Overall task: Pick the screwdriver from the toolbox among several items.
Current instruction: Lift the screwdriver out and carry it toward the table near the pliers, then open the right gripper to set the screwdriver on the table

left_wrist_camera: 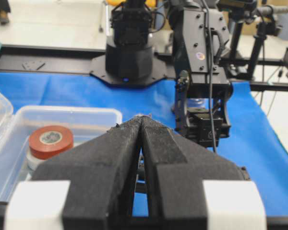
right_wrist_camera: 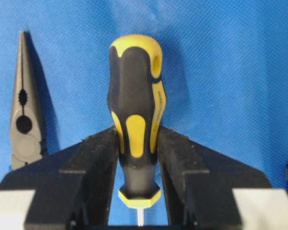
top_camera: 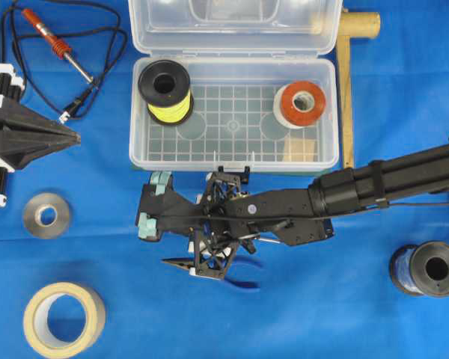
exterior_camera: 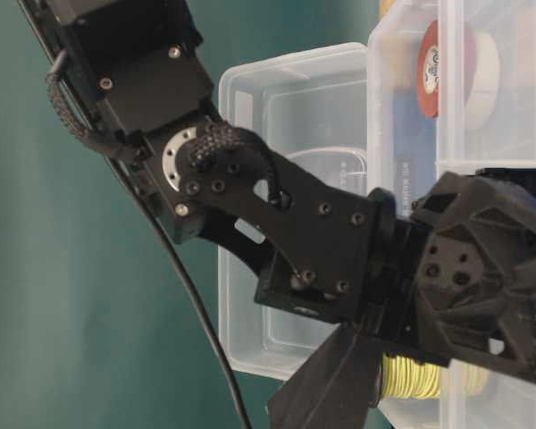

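In the right wrist view, my right gripper [right_wrist_camera: 137, 135] is shut on the lower handle of the yellow-and-black screwdriver [right_wrist_camera: 134, 72]. The handle points away from the camera over the blue cloth, and a stub of silver shaft shows between the fingers. Seen from overhead, this gripper [top_camera: 151, 208] hovers just in front of the toolbox [top_camera: 135, 149], outside it; the screwdriver itself is hidden under the arm. The clear toolbox stands open with its lid tipped back. My left gripper [top_camera: 76, 137] rests shut and empty at the far left, its tips [left_wrist_camera: 141, 120] pressed together.
A yellow wire spool [top_camera: 166, 90] and a red tape roll [top_camera: 299, 105] sit inside the toolbox. Blue-handled pliers [top_camera: 232, 275] lie under the right wrist. A red soldering iron [top_camera: 56, 43], grey tape roll [top_camera: 46, 215], masking tape [top_camera: 63, 318] and dark spool [top_camera: 426, 268] lie around.
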You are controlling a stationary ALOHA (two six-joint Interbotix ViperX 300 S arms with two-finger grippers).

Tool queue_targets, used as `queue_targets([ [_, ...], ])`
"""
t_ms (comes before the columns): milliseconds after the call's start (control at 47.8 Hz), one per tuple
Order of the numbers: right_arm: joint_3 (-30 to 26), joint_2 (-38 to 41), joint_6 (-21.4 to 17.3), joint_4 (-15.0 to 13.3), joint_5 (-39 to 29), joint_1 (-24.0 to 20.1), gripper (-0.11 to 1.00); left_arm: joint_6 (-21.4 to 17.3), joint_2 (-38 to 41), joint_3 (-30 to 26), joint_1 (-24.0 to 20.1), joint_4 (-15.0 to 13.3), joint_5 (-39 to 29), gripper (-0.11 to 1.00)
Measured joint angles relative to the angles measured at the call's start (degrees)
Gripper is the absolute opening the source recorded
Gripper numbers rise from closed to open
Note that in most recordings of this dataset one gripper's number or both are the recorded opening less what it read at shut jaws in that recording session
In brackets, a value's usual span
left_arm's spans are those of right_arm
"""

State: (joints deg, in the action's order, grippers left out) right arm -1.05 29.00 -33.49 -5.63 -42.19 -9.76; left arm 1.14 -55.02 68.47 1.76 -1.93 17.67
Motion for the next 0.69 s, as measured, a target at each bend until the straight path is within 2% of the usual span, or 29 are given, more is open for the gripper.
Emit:
queue_targets([
  [126, -0.09, 0.09, -0.09, 0.00, -1.14, 0.18, 0.27, 0.00, 0.00, 0.00, 0.00, 0.09, 0.00, 0.00],
  [146, -0.09, 0.00, 0.09, 0.00, -1.49, 0.26, 0.30, 0.00, 0.00, 0.00, 0.00, 0.00, 0.00, 0.00],
  [293, -0.09, -0.44, 0.26, -0.26, -4.13, 0.35, 0.72, 0.00, 0.00, 0.00, 0.00, 0.00, 0.00, 0.00],
  [356, -0.09, -1.76, 0.62, -0.70, -5.01, 0.44, 0.83, 0.00, 0.00, 0.00, 0.00, 0.09, 0.00, 0.00],
  [544, 1.32, -11.07, 0.88, -4.31, -7.65, 0.44, 0.78, 0.00, -0.18, 0.00, 0.00, 0.00, 0.00, 0.00],
  [691, 5.80, -20.83, 0.18, -8.35, -7.82, 0.00, 0.78, 0.00, -0.79, 0.00, 0.00, 0.00, 0.00, 0.00],
])
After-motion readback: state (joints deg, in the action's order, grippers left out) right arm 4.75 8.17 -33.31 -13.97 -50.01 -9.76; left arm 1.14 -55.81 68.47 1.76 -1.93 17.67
